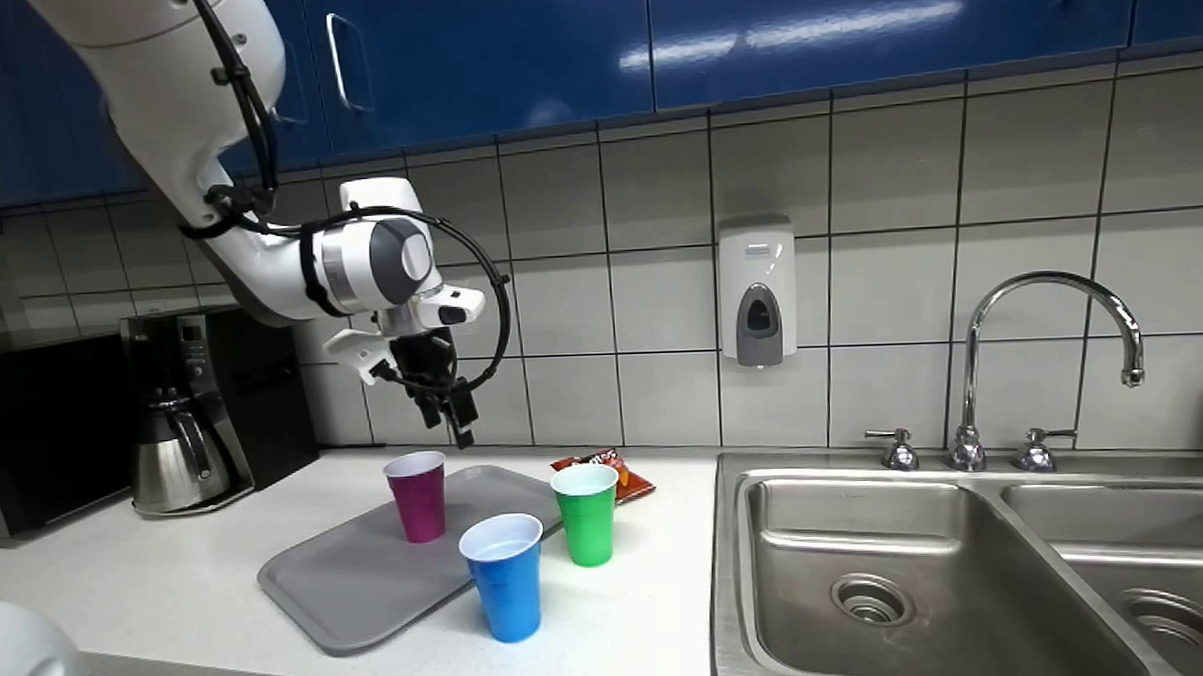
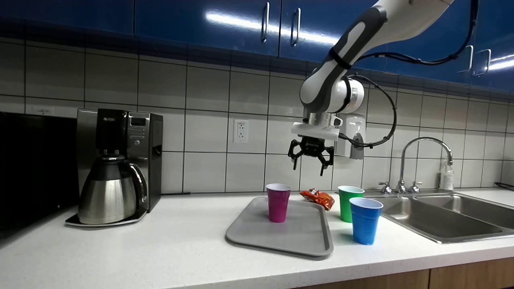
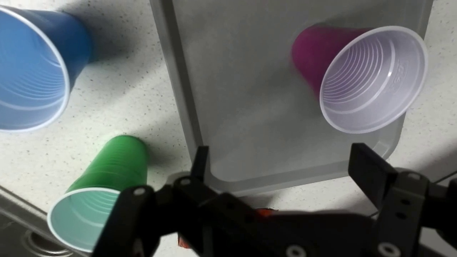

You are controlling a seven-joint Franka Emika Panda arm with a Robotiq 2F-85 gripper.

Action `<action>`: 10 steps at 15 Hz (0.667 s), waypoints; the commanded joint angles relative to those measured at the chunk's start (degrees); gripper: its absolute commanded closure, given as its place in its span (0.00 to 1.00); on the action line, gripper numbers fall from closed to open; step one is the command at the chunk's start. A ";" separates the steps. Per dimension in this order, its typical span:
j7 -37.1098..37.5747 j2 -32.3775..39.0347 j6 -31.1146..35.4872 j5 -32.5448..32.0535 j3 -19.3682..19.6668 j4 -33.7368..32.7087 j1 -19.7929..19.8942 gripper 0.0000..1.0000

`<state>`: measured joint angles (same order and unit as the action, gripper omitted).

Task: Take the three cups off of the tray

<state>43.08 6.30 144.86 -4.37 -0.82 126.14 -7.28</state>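
The purple cup (image 1: 419, 504) stands upright on the grey tray (image 1: 360, 592); both also show in an exterior view, cup (image 2: 277, 206) and tray (image 2: 285, 241). The blue cup (image 1: 507, 586) and green cup (image 1: 589, 524) stand upright on the counter beside the tray, on the sink side. My gripper (image 2: 308, 168) is open and empty, high above the tray's wall-side end. In the wrist view my gripper (image 3: 280, 151) has its fingers wide apart over the tray's end, with the purple cup (image 3: 357, 78) at upper right, the blue cup (image 3: 39, 71) at upper left and the green cup (image 3: 107, 178) at lower left.
An orange-red snack bag (image 2: 318, 198) lies by the tray near the tiled wall. The steel sink (image 1: 732, 574) with its faucet (image 1: 973, 365) is beyond the green cup. A coffee maker with a steel pot (image 2: 108, 196) stands on the opposite side. A soap dispenser (image 1: 757, 293) hangs on the wall.
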 commanded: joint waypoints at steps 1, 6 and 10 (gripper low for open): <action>5.35 1.30 -3.24 -3.33 -0.22 -3.18 -0.82 0.00; 8.75 3.69 -5.79 -5.89 -0.49 -6.09 -2.25 0.00; 10.06 5.93 -7.34 -6.18 -0.48 -7.76 -3.66 0.00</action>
<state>50.45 10.18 140.54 -9.11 -0.89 121.31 -10.29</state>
